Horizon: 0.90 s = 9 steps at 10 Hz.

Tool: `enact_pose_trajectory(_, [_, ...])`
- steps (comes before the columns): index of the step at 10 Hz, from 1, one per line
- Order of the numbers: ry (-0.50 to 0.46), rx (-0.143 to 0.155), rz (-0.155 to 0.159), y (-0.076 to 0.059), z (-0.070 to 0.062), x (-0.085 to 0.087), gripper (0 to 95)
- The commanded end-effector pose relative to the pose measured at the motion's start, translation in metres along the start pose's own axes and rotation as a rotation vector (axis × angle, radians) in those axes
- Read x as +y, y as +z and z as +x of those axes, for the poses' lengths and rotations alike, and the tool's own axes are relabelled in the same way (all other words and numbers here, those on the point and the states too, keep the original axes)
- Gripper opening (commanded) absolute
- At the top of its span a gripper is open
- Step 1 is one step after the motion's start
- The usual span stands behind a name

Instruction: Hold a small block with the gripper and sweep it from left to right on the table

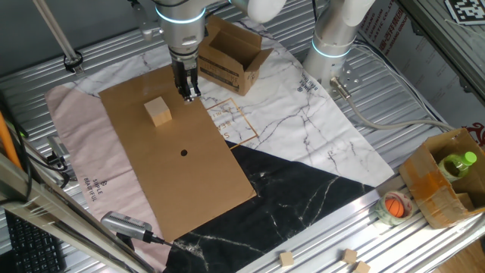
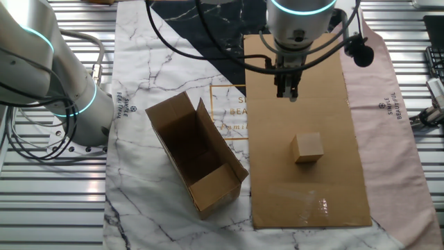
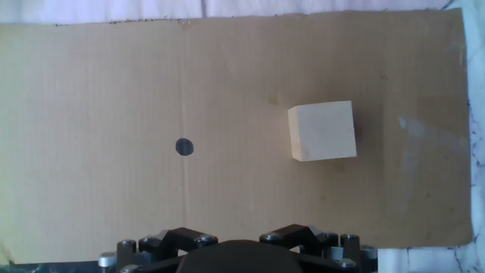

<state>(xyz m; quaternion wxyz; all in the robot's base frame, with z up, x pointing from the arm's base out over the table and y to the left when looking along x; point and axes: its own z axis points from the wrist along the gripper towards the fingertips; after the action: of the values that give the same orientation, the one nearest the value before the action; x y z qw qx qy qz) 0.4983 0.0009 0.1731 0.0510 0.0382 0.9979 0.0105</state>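
Note:
The small block point(image 1: 158, 111), a plain tan wooden cube, lies on the flat cardboard sheet point(image 1: 189, 178) on the ribbed metal table point(image 1: 424, 83). It also shows in the other fixed view point(image 2: 307, 147) and in the hand view point(image 3: 323, 130). The black gripper point(image 1: 187, 89) hangs above the sheet's far edge, right of the block and apart from it. Its fingers stand close together and hold nothing. In the other fixed view the gripper point(image 2: 288, 90) is beyond the block. In the hand view only the gripper's base point(image 3: 238, 241) shows, at the bottom edge.
An open cardboard box with flaps point(image 1: 231, 57) lies just behind the gripper on the marble cloth. A second white arm column point(image 1: 333, 38) stands at the back. A box holding a green bottle point(image 1: 447, 178), a tape roll point(image 1: 394, 206) and tiny cubes point(image 1: 286, 258) sit front right.

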Motion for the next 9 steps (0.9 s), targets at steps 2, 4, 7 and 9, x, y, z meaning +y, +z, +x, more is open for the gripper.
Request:
enact_pose_trajectory(2, [0.010, -0.003, 0.000, -0.0001, -0.0004, -0.0002, 0.0])
enact_pose_trajectory(4, [0.007, 0.004, 0.005, -0.0007, -0.0002, -0.0026, 0.0])
enact_pose_trajectory(7, [0.001, 0.006, 0.005, -0.0004, -0.0003, -0.0030, 0.0])
enact_pose_trajectory(9, [0.004, 0.005, 0.005, -0.0005, -0.0004, -0.0030, 0.0])
